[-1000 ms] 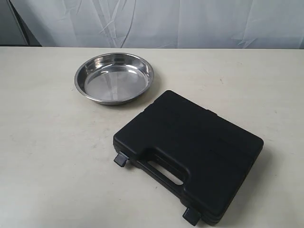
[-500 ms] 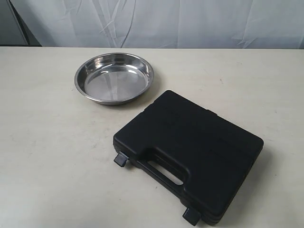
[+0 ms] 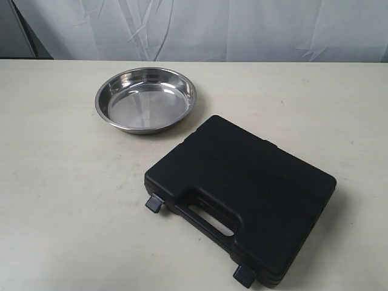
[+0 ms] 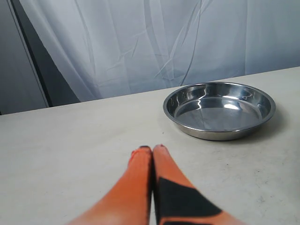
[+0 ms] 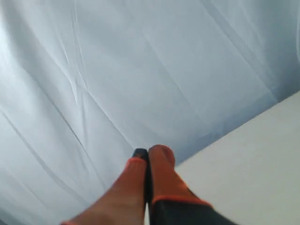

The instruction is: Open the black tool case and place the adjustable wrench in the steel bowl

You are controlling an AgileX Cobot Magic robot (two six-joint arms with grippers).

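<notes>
Your black tool case (image 3: 248, 194) lies flat and shut on the pale table (image 3: 60, 194), in the near right part of the exterior view and turned at an angle to the table's edge. Its moulded handle slot (image 3: 209, 219) faces the camera, and its two latches (image 3: 153, 203) stick out at either end of that side. The steel bowl (image 3: 146, 100) stands beyond the case and to its left, near it but not touching, upright, with only reflections showing on its flat bottom. Your left gripper (image 4: 151, 150) has its orange fingers pressed together with nothing between them. It sits high over bare table, and the bowl lies ahead of its tips, well apart from them. Your right gripper (image 5: 147, 152) is likewise pressed together and empty. It points up toward the creased white cloth backdrop (image 5: 93, 70), with a corner of the table beside it. Neither wrist view takes in the case, so you cannot tell how either claw stands to it.
</notes>
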